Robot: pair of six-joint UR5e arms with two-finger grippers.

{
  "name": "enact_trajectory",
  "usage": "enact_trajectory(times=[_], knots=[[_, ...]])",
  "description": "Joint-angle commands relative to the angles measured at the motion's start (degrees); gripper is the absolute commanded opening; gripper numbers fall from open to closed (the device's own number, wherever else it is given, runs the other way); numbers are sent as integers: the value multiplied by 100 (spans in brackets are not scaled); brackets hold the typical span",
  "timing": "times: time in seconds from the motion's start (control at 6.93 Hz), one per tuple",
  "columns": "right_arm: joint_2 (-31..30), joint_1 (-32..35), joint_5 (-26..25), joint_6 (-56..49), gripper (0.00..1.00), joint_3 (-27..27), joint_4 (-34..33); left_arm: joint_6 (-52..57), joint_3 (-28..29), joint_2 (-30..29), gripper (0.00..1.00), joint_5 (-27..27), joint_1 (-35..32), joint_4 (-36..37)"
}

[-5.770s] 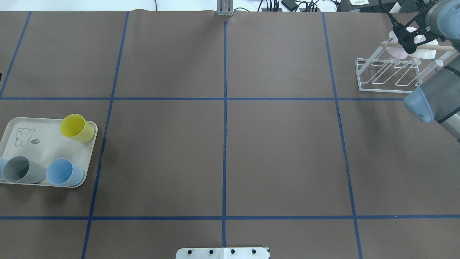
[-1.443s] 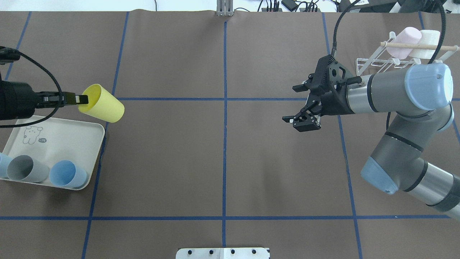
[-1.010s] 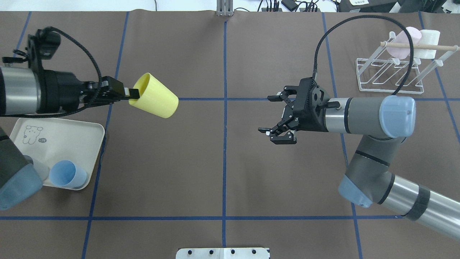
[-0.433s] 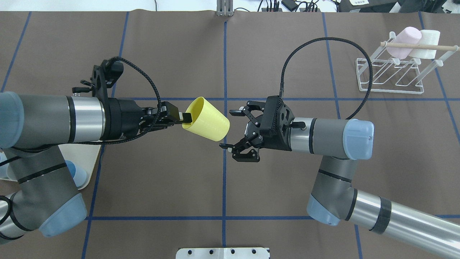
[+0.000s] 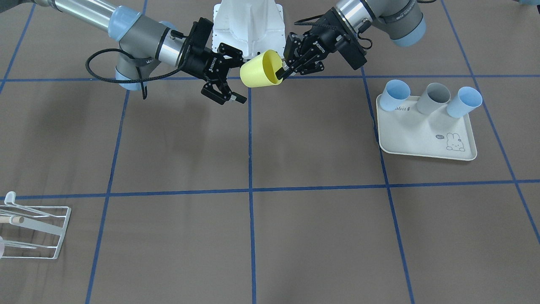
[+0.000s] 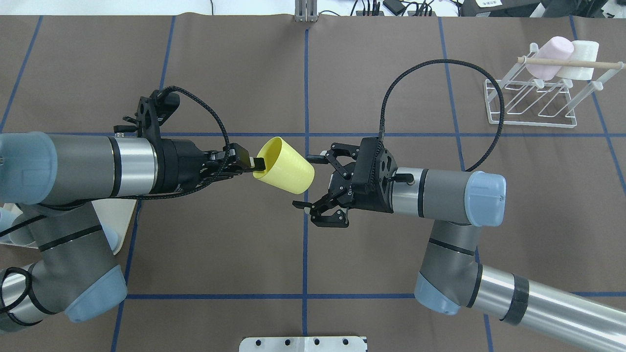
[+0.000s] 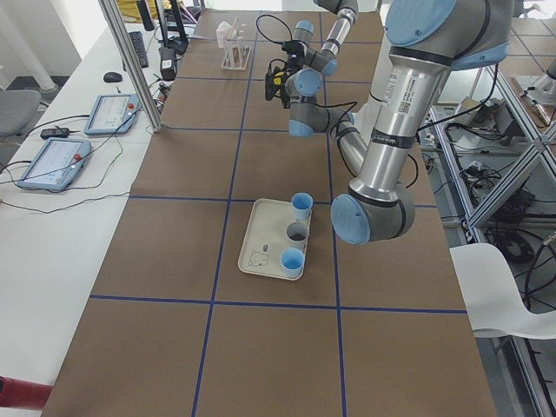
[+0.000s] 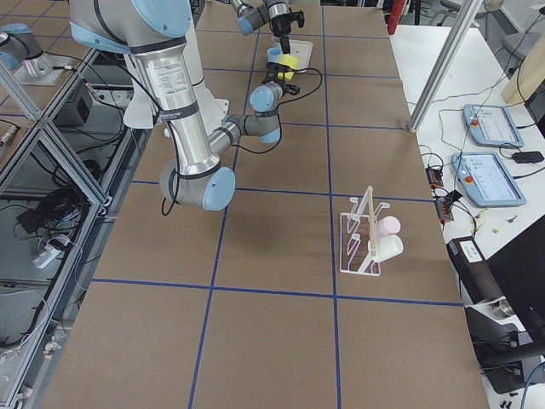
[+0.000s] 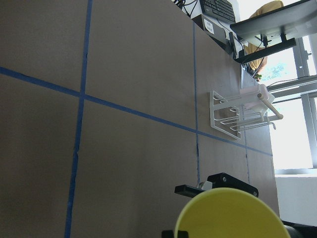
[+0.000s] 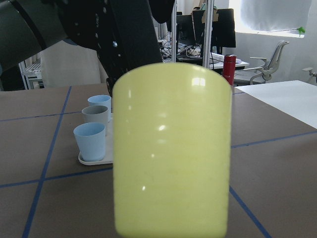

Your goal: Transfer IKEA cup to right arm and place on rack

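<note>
The yellow IKEA cup (image 6: 286, 166) hangs on its side above the table's middle, and it fills the right wrist view (image 10: 171, 148). My left gripper (image 6: 258, 164) is shut on its rim, one finger inside the mouth (image 5: 280, 74). My right gripper (image 6: 306, 182) faces it, open, and the cup's closed base (image 5: 249, 76) sits just at the gap between its spread fingers (image 5: 238, 80). The white wire rack (image 6: 530, 102) stands far off at the back right (image 5: 38, 232), also visible in the left wrist view (image 9: 228, 116).
A pink cup (image 6: 552, 56) and a white cup (image 6: 582, 58) hang on the rack. The cream rabbit-print tray (image 5: 422, 143) on my left side holds two blue cups (image 5: 396, 95) (image 5: 464, 101) and a grey one (image 5: 436, 97).
My left arm carried the yellow cup from the tray to the table's middle. My right arm came over from the rack, open, and has closed the last gap to the cup's base.
</note>
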Motion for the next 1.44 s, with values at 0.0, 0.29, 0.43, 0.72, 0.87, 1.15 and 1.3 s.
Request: enact_trajectory(times=[0.0, 0.29, 0.43, 0.72, 0.87, 1.15, 1.3], knots=[[1, -6, -5, 3, 99, 18, 16, -6, 180, -130, 0, 155, 97, 0], [1, -6, -5, 3, 99, 27, 16, 3, 277, -148, 0, 321, 229, -9], [1, -6, -5, 3, 99, 27, 16, 3, 278, -148, 0, 322, 238, -9], [-7, -6, -5, 12, 75, 35, 16, 3, 278, -148, 0, 322, 247, -17], [-16, 3, -5, 21, 51, 44, 16, 3, 269, -148, 0, 322, 247, -17], [-60, 20, -5, 21, 15, 44, 16, 55, 260, -148, 6, 314, 238, -35], [-60, 29, -13, 30, 14, 70, 16, 73, 234, -148, 98, 331, 238, -18]])
